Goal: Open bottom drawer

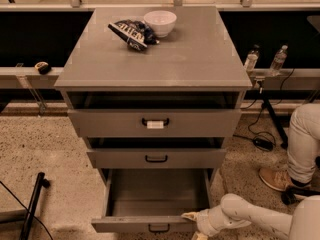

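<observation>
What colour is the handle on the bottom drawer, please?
Black handle, in the camera view; the end effector is at the bottom drawer front's right end.

Bottom drawer [155,199] — matt grey, smooth. Gripper [192,217] at its front right edge — glossy off-white plastic. Floor [45,149] speckled.

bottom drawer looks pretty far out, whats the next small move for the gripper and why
Probably ease the gripper off the front and back away. The bottom drawer stands well out past the middle drawer, its grey interior exposed, and the gripper sits at the right end of its front's top edge, so little pulling seems left.
</observation>
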Controlling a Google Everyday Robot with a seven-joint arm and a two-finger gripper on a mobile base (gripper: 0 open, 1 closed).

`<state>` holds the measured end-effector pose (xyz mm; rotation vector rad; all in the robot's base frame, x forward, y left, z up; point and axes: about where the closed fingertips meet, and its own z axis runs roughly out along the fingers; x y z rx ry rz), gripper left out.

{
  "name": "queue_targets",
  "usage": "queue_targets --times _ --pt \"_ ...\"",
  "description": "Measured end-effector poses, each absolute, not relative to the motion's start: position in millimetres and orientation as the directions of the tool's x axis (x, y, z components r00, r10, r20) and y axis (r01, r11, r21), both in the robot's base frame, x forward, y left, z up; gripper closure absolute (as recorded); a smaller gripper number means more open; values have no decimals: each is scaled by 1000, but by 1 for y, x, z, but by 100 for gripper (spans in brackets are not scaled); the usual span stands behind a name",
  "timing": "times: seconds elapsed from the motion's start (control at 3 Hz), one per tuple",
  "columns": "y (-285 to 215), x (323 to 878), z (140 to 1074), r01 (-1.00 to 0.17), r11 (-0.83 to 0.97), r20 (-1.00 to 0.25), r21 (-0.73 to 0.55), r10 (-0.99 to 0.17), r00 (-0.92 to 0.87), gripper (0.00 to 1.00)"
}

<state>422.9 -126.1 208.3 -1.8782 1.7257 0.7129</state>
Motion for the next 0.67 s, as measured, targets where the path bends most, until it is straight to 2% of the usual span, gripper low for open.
queue_targets --times 0.67 --pt "-127 391 213 -994 -91 -680 65 -733 23 29"
